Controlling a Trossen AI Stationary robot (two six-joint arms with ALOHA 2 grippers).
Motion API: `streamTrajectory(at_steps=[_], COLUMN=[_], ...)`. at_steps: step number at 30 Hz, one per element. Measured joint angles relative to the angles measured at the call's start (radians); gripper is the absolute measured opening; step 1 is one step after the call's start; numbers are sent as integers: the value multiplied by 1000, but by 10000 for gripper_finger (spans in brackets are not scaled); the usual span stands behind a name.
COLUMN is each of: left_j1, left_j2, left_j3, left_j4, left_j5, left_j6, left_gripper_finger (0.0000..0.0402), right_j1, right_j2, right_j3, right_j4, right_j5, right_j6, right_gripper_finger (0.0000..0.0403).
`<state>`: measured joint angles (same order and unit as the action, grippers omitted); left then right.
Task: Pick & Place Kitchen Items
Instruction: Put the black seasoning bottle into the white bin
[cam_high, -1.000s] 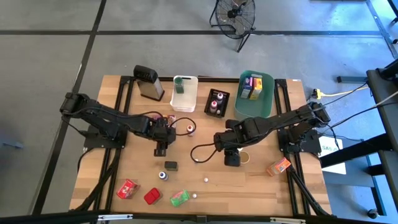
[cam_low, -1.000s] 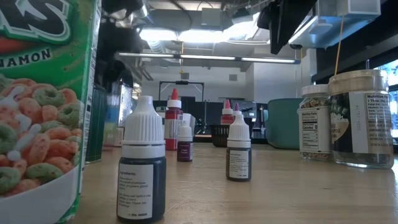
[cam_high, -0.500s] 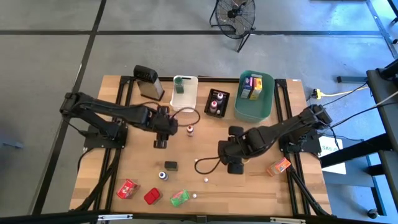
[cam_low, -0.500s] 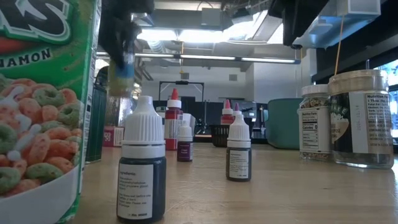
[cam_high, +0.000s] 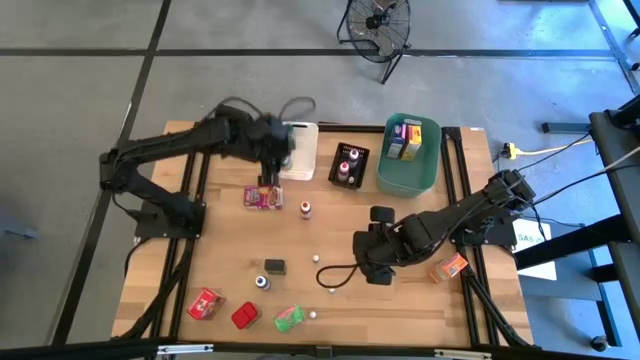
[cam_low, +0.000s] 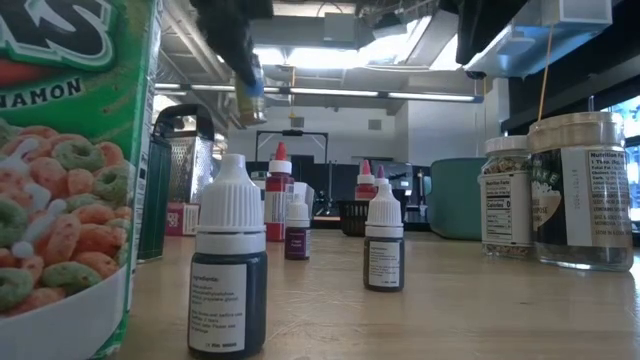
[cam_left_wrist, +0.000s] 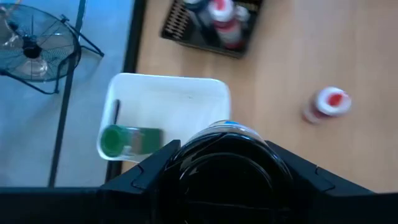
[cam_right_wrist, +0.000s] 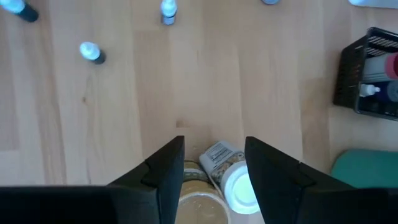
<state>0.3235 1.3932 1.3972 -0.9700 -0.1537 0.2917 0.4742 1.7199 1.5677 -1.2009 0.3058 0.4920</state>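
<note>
- Left gripper (cam_high: 268, 150), upper centre of the frame, holds a small jar (cam_left_wrist: 225, 128) just beside the white bin (cam_high: 298, 150);
- Right gripper (cam_right_wrist: 213, 163), half-open, straddles a white-lidded jar and a larger tan-lidded one, lower centre.

cereal box (cam_low: 60, 170): "AMON" ending a cut-off word | small jar (cam_low: 507, 195): "Nutrition Facts" panel | large jar (cam_low: 580, 190): "Nutrition F…" panel | dropper bottle (cam_low: 229, 270): print too small to read

Both arms were extended over the table.
The left gripper (cam_high: 272, 150) reached toward the far side, its fingers apparently closed around something round. The right gripper (cam_high: 375, 268) hung well above the table near the table's middle, fingers (cam_right_wrist: 166, 171) parted.
</note>
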Motion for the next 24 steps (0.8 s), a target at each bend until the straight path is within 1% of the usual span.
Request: streamTrajectory(at_steps=[3, 6, 9, 16, 24], left_j1=[87, 145, 191, 245, 275], left_j2=[26, 70, 122, 241, 341], left_j3=[0, 0, 0, 0, 0], left_j4=[54, 96, 105, 121, 149], left_j5=[72, 104, 129, 150, 157], left_j6=[44, 90, 111, 122, 94], left_gripper_finger=[201, 201, 201, 201, 201], right_j1=[0, 0, 0, 0, 0], right_j2=[0, 0, 0, 0, 0], right_j3=[0, 0, 0, 0, 0], right_j4=[0, 1, 3, 8, 7], right_j5=[8, 8, 9, 9, 9], right_j6=[7, 21, 25, 25, 21], right_gripper_finger=[171, 171, 171, 171, 171])
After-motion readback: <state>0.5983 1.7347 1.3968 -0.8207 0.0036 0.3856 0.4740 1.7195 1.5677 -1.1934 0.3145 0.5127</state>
